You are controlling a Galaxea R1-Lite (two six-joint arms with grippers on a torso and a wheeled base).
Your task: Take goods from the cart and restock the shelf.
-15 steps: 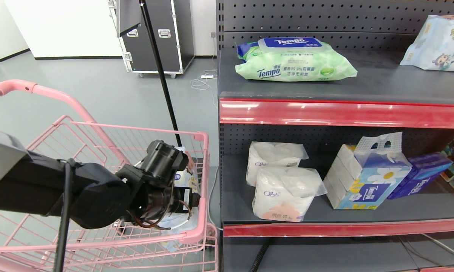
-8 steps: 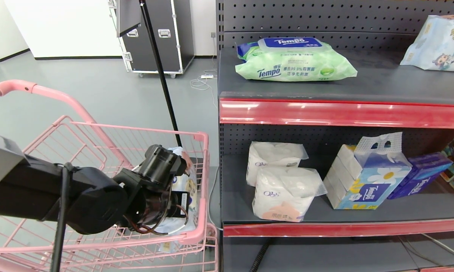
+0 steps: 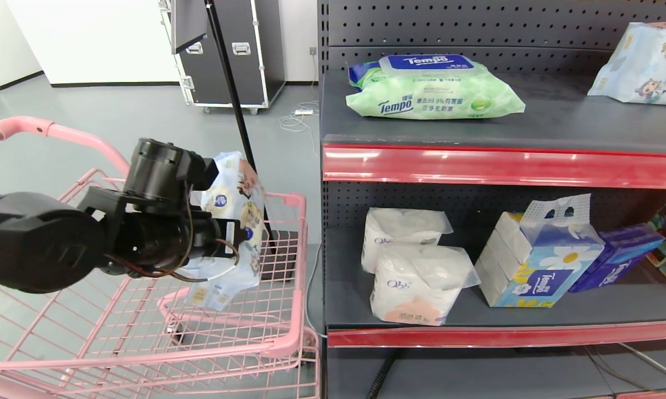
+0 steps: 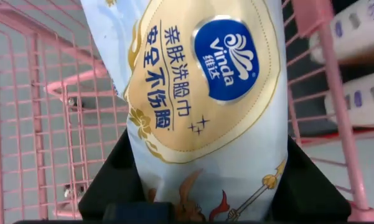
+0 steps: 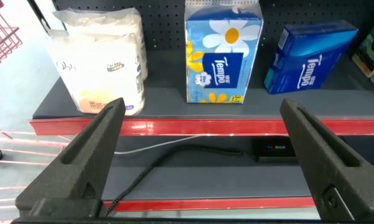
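My left gripper [image 3: 222, 233] is shut on a pale blue and white soft pack [image 3: 233, 205] and holds it upright above the pink wire cart [image 3: 298, 277], near its shelf-side end. In the left wrist view the pack [image 4: 205, 93] sits between the black fingers [image 4: 112, 186], which press on both of its sides. The shelf [image 3: 560, 116] stands to the right of the cart. A green wipes pack [image 3: 433, 88] and a similar pale blue pack [image 3: 646, 66] lie on its upper board. My right gripper [image 5: 202, 162] is open and faces the lower board.
The lower board holds white tissue rolls [image 3: 416, 282], a blue flowered tissue pack [image 3: 543, 260] and dark blue boxes [image 3: 615, 257]. A black stand pole [image 3: 239, 111] rises behind the cart. A black case [image 3: 228, 55] stands farther back. A cable [image 5: 174, 155] lies under the shelf.
My left arm has risen from the bottom of the cart, lifting the pack up above the rim and a little to the left. The shelf goods are as before.
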